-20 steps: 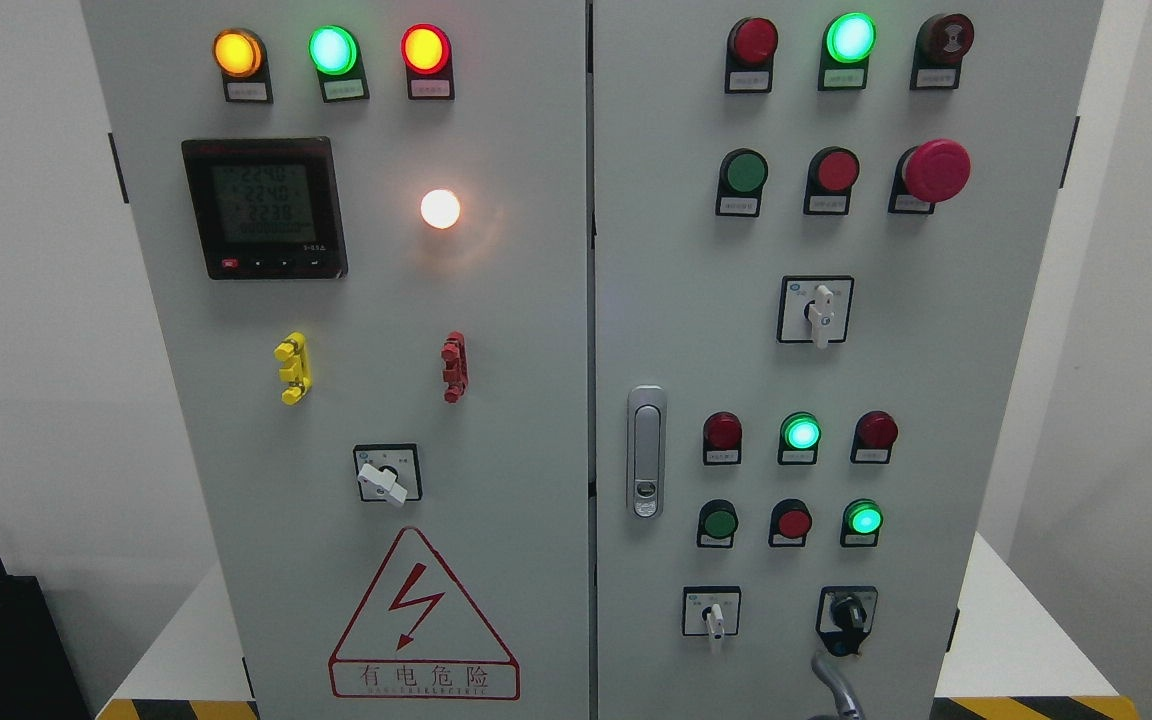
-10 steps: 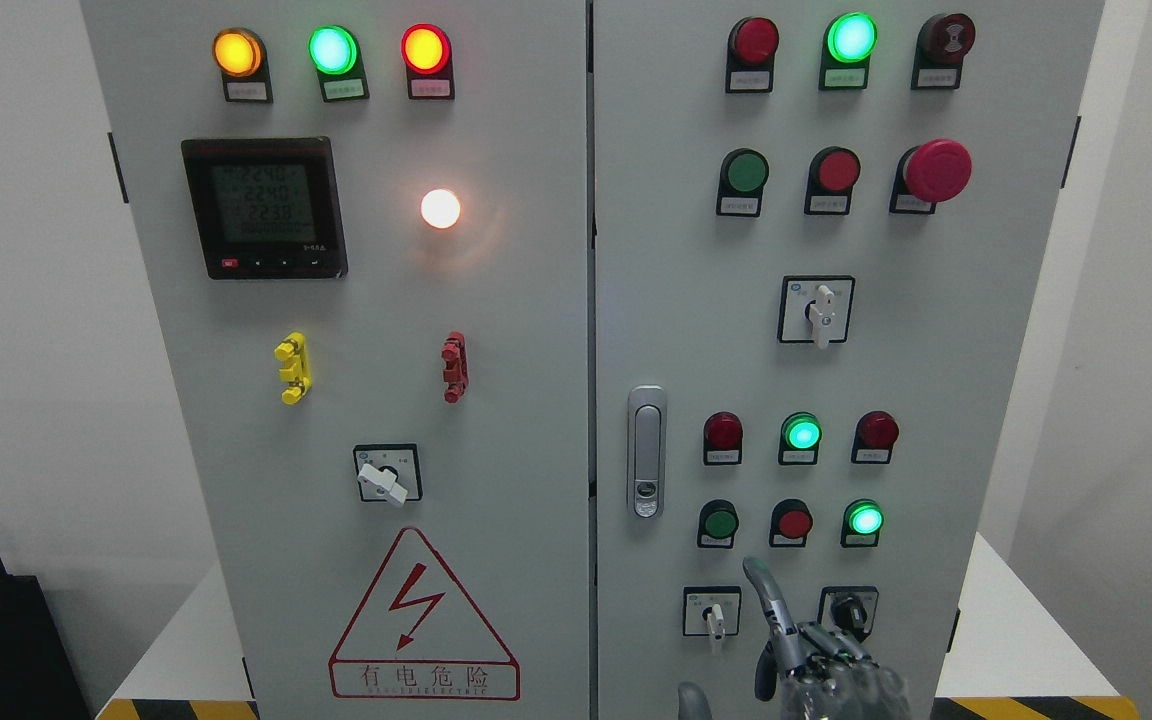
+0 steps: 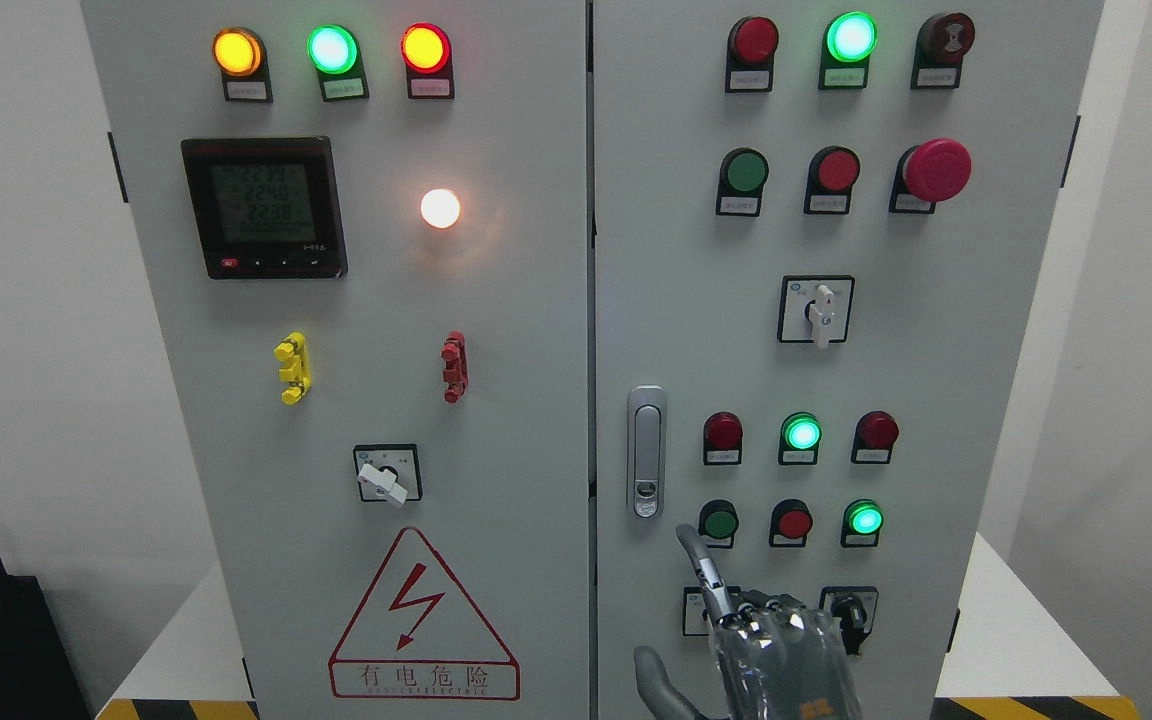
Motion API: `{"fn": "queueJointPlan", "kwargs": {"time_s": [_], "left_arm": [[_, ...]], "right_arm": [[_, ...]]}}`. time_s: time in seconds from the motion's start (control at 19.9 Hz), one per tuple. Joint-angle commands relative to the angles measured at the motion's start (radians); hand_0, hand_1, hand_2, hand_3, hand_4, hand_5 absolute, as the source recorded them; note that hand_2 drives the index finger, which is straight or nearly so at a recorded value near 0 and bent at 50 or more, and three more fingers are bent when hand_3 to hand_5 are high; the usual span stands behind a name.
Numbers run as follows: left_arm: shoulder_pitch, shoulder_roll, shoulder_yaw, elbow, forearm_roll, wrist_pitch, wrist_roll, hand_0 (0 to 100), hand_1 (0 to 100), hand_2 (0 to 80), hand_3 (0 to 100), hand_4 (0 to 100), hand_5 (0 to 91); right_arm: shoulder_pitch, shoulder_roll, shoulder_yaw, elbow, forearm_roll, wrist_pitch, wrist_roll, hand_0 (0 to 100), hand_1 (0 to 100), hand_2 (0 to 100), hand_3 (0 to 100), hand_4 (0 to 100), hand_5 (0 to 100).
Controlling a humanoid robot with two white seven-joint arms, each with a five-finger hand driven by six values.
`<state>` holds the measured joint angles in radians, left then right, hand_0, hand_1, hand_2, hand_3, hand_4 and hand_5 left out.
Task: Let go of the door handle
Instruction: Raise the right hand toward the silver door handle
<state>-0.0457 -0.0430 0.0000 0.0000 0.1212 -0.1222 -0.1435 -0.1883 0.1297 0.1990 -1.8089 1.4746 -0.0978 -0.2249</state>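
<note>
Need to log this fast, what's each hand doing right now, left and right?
Right hand: holding nothing, index finger pointing up, below the door handle, not touching it.
Left hand: not in view.

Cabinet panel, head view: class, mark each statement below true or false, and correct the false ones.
1. The robot hand grips the door handle. False: it is below the handle, apart from it.
2. One finger of the hand points upward. True.
3. The big red mushroom button is on the left door. False: it is on the right door.
4. The meter screen sits on the left door. True.
5. The warning triangle is yellow. False: it is red-outlined.
</note>
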Motion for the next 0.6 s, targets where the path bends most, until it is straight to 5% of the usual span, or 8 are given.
{"fn": "queueJointPlan", "kwargs": {"time_s": [0.0, 0.2, 0.55], "left_arm": [[0.001, 0.000, 0.011, 0.017, 0.000, 0.001, 0.001, 12, 39, 0.0, 0, 0, 0.0], [0.000, 0.000, 0.011, 0.017, 0.000, -0.001, 0.001, 12, 39, 0.0, 0, 0, 0.0], [0.000, 0.000, 0.011, 0.017, 0.000, 0.001, 0.001, 12, 39, 0.0, 0, 0, 0.0]], "right_arm": [[-0.060, 0.005, 0.011, 0.102, 0.029, 0.003, 0.028, 34, 29, 0, 100, 100, 99], [-0.103, 0.005, 0.014, 0.131, 0.020, 0.066, 0.067, 34, 28, 0, 100, 100, 99], [-0.083, 0.010, 0.010, 0.119, 0.010, 0.076, 0.065, 39, 26, 0, 100, 100, 99]]}}
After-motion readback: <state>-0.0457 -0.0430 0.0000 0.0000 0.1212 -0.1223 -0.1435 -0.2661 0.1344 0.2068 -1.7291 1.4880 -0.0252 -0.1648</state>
